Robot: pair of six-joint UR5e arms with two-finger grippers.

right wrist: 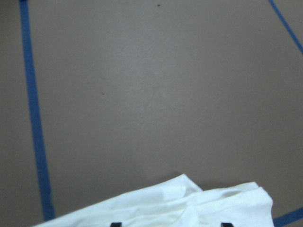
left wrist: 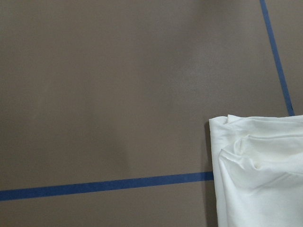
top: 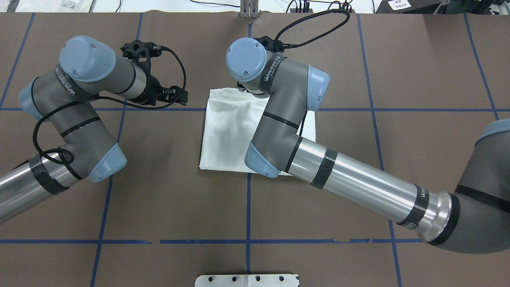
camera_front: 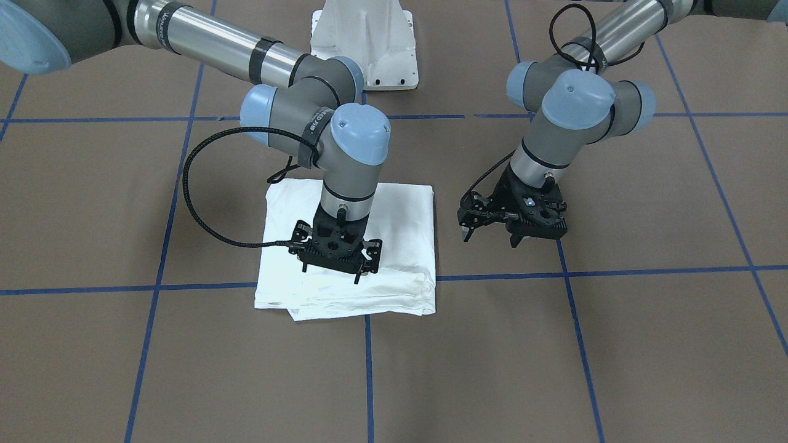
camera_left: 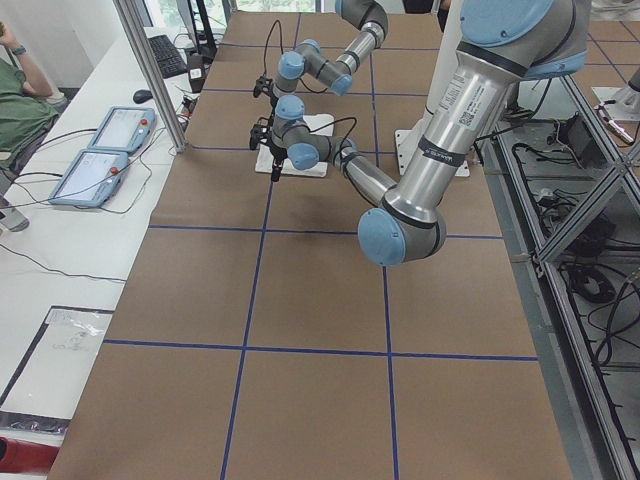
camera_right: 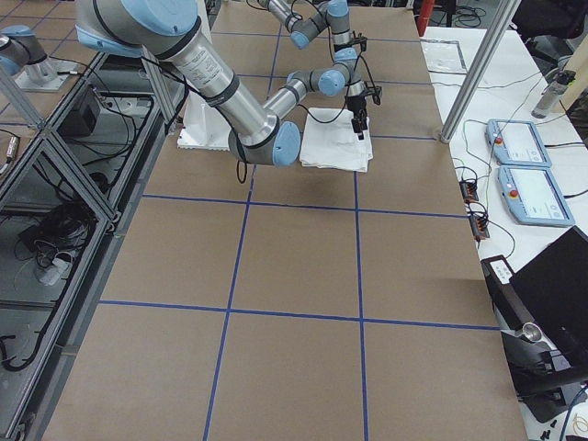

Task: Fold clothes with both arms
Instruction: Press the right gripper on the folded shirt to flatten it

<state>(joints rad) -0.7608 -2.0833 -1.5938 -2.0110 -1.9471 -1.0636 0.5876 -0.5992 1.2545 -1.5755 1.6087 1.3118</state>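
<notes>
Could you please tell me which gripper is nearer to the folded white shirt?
The right. The right gripper hangs directly over the shirt; the left gripper hovers beside it, over bare table.

Right arm (camera_front: 308, 117) overhangs the shirt (camera_front: 406, 234); open table (camera_front: 447, 246) separates it from left hand (camera_front: 490, 238).

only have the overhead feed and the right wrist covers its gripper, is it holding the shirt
observer: no, the front-facing view shows the right gripper low over the folded shirt, open, with no cloth pinched.
operator: ok and the left one, grabbing anything
observer: no, the left gripper is open over bare table, beside the shirt and apart from it.
operator: is the corner under the right arm tidy
observer: not quite, the front-facing view shows the layers offset there, one sticking out past the other.
</notes>
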